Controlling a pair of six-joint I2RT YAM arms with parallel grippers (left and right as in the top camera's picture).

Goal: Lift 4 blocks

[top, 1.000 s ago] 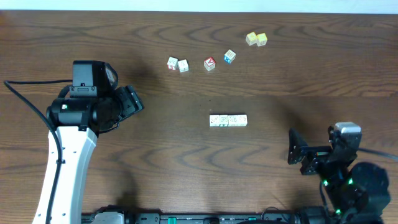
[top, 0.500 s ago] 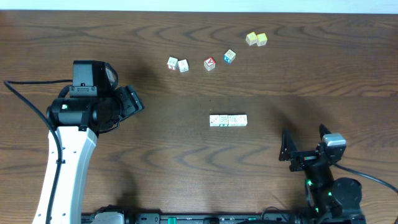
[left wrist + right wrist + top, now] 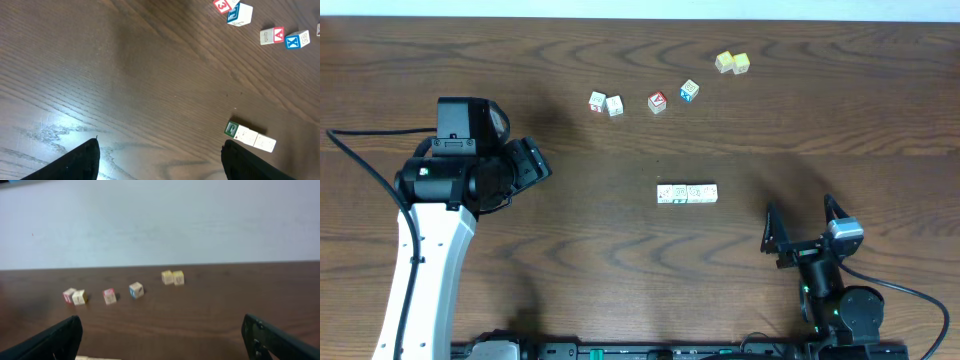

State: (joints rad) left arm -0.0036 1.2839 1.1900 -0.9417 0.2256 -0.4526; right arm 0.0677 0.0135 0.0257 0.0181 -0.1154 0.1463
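Note:
The blocks (image 3: 687, 193) lie in a short straight row of several cream-white cubes at the table's middle. In the left wrist view the row of blocks (image 3: 250, 137) shows a green end face, just beyond the right fingertip. Only its top edge, the blocks (image 3: 97, 358), peeks in at the bottom of the right wrist view. My left gripper (image 3: 532, 162) hovers open well left of the row, left gripper (image 3: 160, 160) holding nothing. My right gripper (image 3: 800, 228) stands open to the row's right and nearer the front edge, right gripper (image 3: 161, 330) empty.
Loose cubes sit along the far side: a white pair (image 3: 606, 103), a red-faced cube (image 3: 657, 102), a blue-faced cube (image 3: 689, 91) and a yellow pair (image 3: 732, 63). The left arm's white link (image 3: 420, 270) runs down the left side. A black rail (image 3: 650, 351) lines the front edge.
The right arm has come down lower over the table and its gripper has shifted left, nearer the row. The left arm and all the cubes have stayed put.

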